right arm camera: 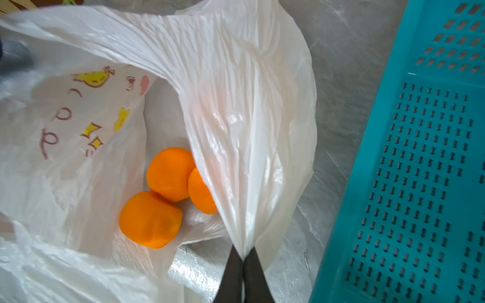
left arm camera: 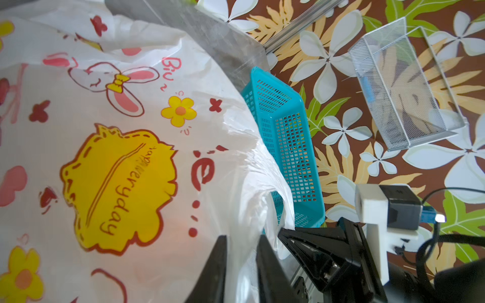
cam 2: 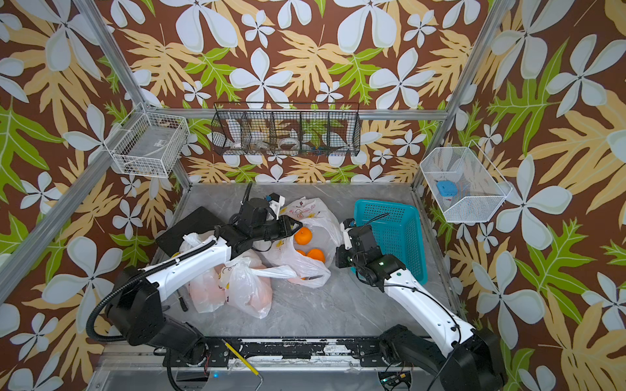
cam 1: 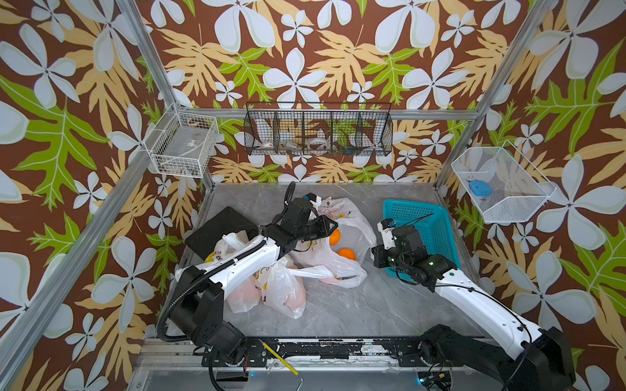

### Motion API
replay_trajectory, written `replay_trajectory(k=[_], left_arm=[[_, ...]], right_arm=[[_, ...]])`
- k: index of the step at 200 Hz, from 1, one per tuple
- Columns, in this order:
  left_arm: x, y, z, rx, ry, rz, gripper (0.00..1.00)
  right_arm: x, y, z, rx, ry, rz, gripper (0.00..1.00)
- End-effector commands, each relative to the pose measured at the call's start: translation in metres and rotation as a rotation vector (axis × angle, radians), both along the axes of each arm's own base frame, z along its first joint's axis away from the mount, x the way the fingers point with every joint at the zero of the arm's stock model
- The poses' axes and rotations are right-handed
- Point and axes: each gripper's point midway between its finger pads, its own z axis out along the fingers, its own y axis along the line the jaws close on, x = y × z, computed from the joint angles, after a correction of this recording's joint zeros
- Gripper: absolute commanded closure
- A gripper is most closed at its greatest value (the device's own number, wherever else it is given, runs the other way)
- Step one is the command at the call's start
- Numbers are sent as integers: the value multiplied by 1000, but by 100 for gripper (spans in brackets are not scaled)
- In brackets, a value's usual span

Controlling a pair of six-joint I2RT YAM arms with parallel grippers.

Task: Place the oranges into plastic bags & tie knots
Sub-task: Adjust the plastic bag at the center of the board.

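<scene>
Three bags sit on the grey table (cam 1: 355, 315). Two full bags (cam 1: 284, 291) lie side by side near the front, right by the left arm. Orange colour glows through their thin skin. A white strip sticks out sideways from the top of one, toward the third bag.

The open bag (cam 1: 352, 220) lies further back, in the middle, between the two arms. Its mouth gapes upward. In both top views I can see two oranges (cam 2: 302, 235) inside it. The right wrist view shows three of them, huddled together and touching, down in the bottom of the bag.

The right gripper (right arm camera: 244, 255) is squeezed tight on the edge of the open bag. The plastic fans out from its tips in long folds and drapes over part of one orange.

The left gripper (left arm camera: 241, 262) is at the other side of the bag's mouth, close to the far orange. Its fingers stand a little apart, with a narrow gap. Bag plastic lies in that gap, but I can't tell if they pinch it. A bunny and yellow flowers are printed on the bag there.

A teal basket (cam 1: 430, 223) sits on the table just beside the open bag, on the right, partly under the right arm.
</scene>
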Motion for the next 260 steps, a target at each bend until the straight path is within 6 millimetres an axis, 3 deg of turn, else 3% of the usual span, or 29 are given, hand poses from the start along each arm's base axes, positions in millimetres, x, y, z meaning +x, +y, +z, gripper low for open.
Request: replay_trajectory(k=[1,17,36,52,72,110,139,175,197,219,260], left_arm=[[-4,5,38,-4,-189,-33,63],[-15,15,65,16,-336,-57,47],[-34,26,92,38,-485,-85,38],[-60,23,101,88,-599,-152,36],[-99,3,98,179,-728,-270,32],[-162,-36,56,389,-909,-516,31],[-184,-55,13,595,-946,-622,30],[-205,-75,-29,731,-960,-695,27],[-210,-85,-58,838,-955,-731,25],[-203,-93,-79,952,-946,-736,24],[-188,-101,-98,1079,-955,-716,24]], right_arm=[[4,5,10,57,-14,36,100],[8,2,15,104,-10,35,100],[13,-4,19,170,-2,31,100],[17,-11,22,209,8,26,100],[21,-18,22,241,24,19,100],[26,-35,19,267,46,-8,100],[26,-36,17,263,53,-2,100],[25,-37,14,262,62,-1,100],[23,-36,13,267,64,4,100],[22,-36,14,269,61,5,100],[18,-35,12,270,68,9,100]])
